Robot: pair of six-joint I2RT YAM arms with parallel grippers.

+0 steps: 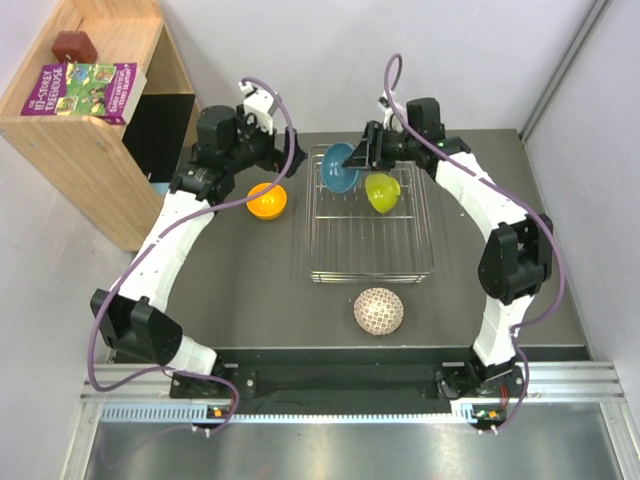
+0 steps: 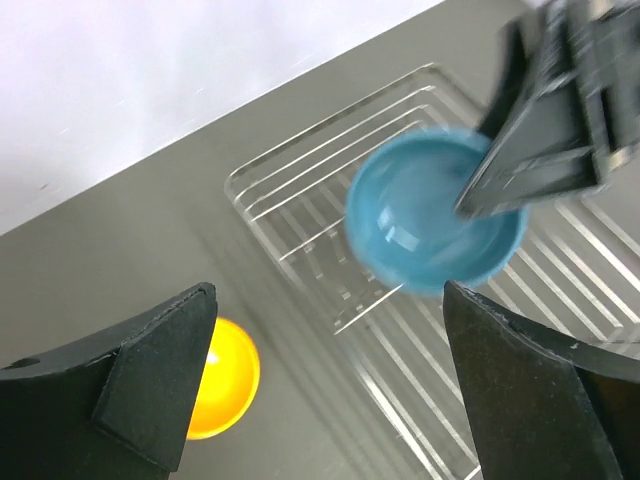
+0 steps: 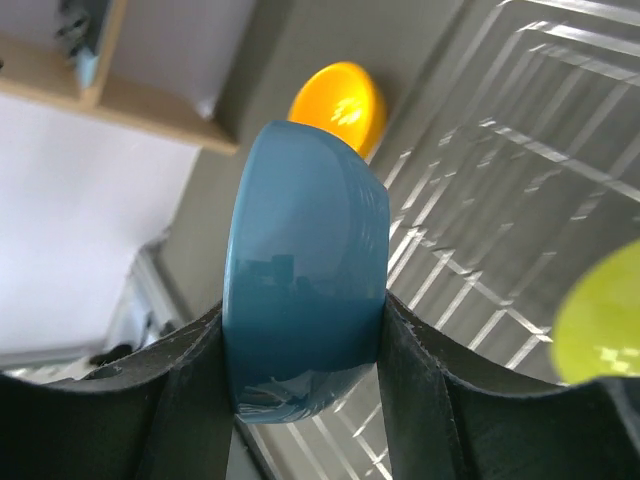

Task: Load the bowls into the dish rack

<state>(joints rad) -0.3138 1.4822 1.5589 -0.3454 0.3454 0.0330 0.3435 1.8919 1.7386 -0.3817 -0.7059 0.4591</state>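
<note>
My right gripper (image 1: 365, 155) (image 3: 305, 340) is shut on the blue bowl (image 1: 338, 167) (image 3: 300, 270) (image 2: 430, 215), holding it on edge over the back left corner of the dish rack (image 1: 370, 215) (image 2: 300, 200) (image 3: 500, 200). A yellow-green bowl (image 1: 382, 191) (image 3: 600, 330) leans in the rack beside it. The orange bowl (image 1: 267, 200) (image 2: 225, 378) (image 3: 340, 105) sits on the table left of the rack. My left gripper (image 1: 285, 160) (image 2: 328, 300) hovers open and empty between the orange and blue bowls. A white lattice bowl (image 1: 379, 311) lies upside down in front of the rack.
A wooden shelf unit (image 1: 90, 110) with a purple and green book (image 1: 85, 88) on top stands at the back left, close to the left arm. Walls run along the table's back and right sides.
</note>
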